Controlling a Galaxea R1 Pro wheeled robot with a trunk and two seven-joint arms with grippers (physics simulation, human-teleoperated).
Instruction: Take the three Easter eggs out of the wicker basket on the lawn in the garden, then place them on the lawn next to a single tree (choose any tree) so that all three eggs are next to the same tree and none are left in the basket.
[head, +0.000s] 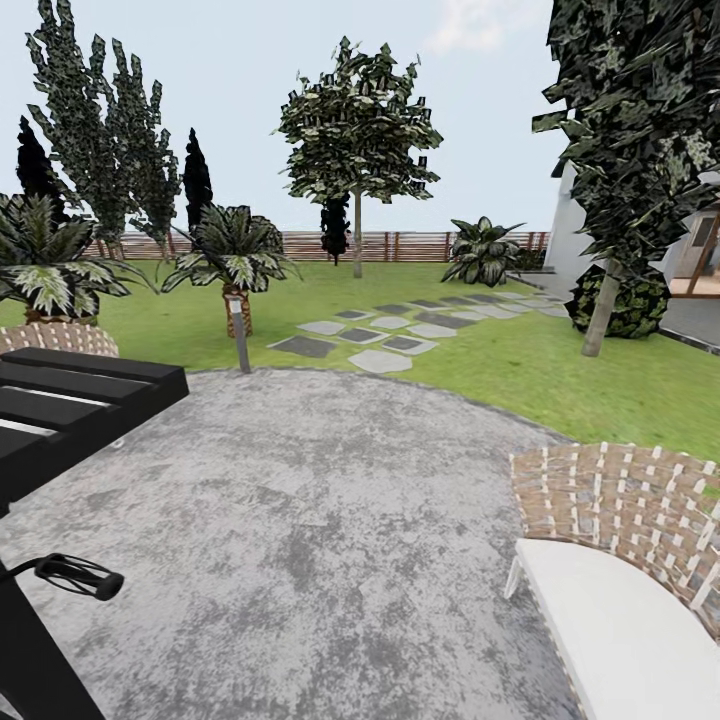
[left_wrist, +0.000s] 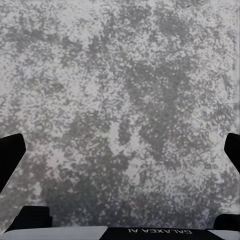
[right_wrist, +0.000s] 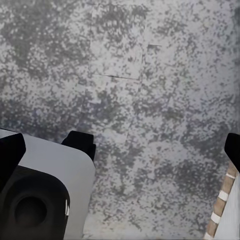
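Head view showed the robot standing on a grey patio (head: 330, 520), a round speckled stone surface, with the lawn (head: 560, 370) curving around its far edge. On the lawn beyond the patio stood a tree (head: 357, 150) with a thin pale trunk and a leafy crown, close to the slatted wooden fence (head: 400, 245). Between that tree and the patio lay a path of grey stepping slabs (head: 385, 335). A second pale trunk (head: 603, 305) rose from the grass right of the slabs, under dark foliage, with a round bush just behind it. Left of the slabs, at the patio's edge, stood a short lamp post (head: 240, 335) and, just behind it, a small palm (head: 235, 265). Dark cypress-like trees (head: 100, 120) lined the fence farther left. A black grill-like object (head: 70, 410) sat on the patio's left side, and a wicker chair (head: 625, 520) with a white cushion on its right side. Eggs and basket could not be located in these pictures.

Left wrist view showed the left gripper (left_wrist: 122, 150) over bare patio stone, its dark fingertips far apart at the picture's edges and nothing between them. Right wrist view showed the right gripper (right_wrist: 122, 152) likewise spread wide and empty above the stone, with part of the robot's grey and black base (right_wrist: 45, 195) beneath it.
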